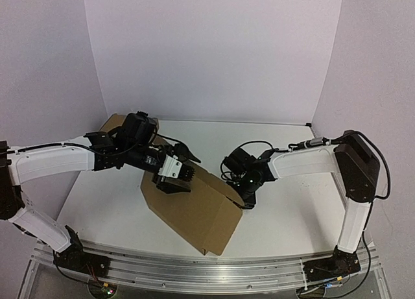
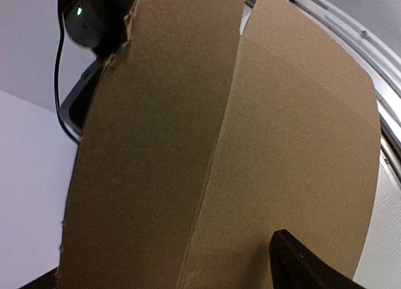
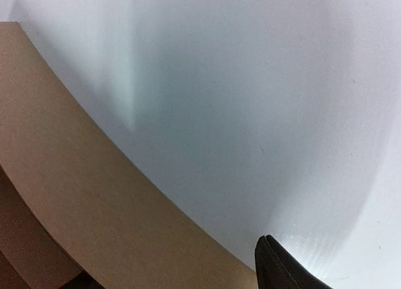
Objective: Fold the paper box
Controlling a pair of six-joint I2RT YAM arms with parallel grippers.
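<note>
On the worktop (image 1: 292, 211), left gripper (image 1: 174, 184) and right gripper (image 1: 246, 202) are at the box (image 1: 194, 215), jaws apart; better one holds the wall while the other presses the crease.

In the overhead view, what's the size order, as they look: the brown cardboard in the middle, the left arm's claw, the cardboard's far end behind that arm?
1. paper box
2. left gripper
Unranked: far end of the same box, mostly hidden behind the left arm and farther from the camera.
</note>
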